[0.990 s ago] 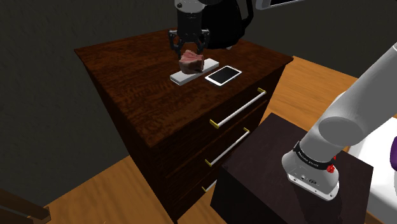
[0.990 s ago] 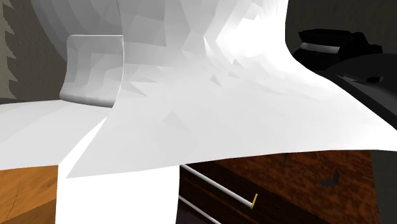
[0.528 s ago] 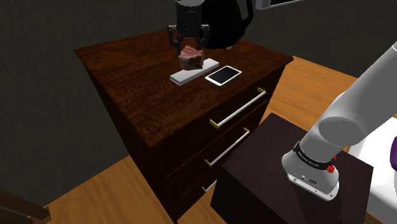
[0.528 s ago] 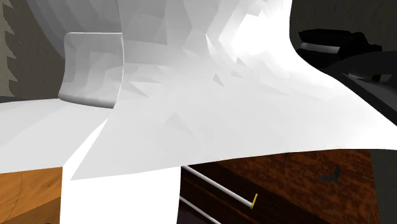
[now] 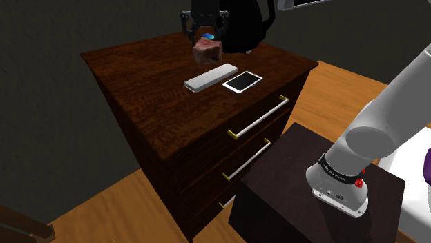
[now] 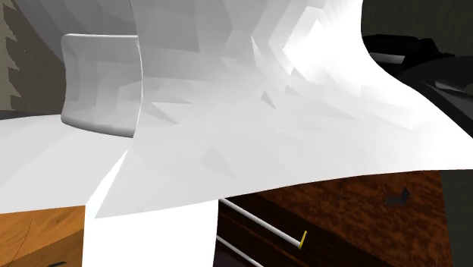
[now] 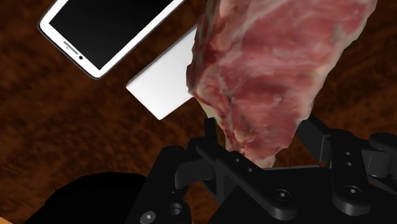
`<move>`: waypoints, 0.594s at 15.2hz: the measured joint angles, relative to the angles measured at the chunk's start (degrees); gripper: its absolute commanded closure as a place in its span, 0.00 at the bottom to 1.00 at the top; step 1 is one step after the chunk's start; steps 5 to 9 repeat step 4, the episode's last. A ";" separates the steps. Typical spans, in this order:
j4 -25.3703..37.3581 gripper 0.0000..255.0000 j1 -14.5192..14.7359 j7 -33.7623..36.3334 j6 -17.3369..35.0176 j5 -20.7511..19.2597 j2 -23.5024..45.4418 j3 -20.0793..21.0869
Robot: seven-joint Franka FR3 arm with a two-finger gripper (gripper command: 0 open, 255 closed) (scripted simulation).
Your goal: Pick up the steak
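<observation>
gripper | clamped on steak | steak hangs above dresser

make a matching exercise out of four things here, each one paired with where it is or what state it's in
Things:
1. steak
2. phone
3. white block
4. drawer handle

Places or states:
A. flat on the dresser top, dark screen up
B. pale bar with yellow ends, on the dresser's front
C. clasped in the gripper, raised off the dresser top
D. plain slab lying on the dresser top beside the phone

Pairs: 1-C, 2-A, 3-D, 4-B
</observation>
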 measured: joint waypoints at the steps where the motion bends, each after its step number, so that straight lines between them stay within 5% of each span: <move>1: 0.87 1.00 -0.03 -0.11 -0.79 -0.03 0.10 -0.02; 9: 3.30 1.00 0.02 -0.11 -2.88 -0.17 0.47 0.08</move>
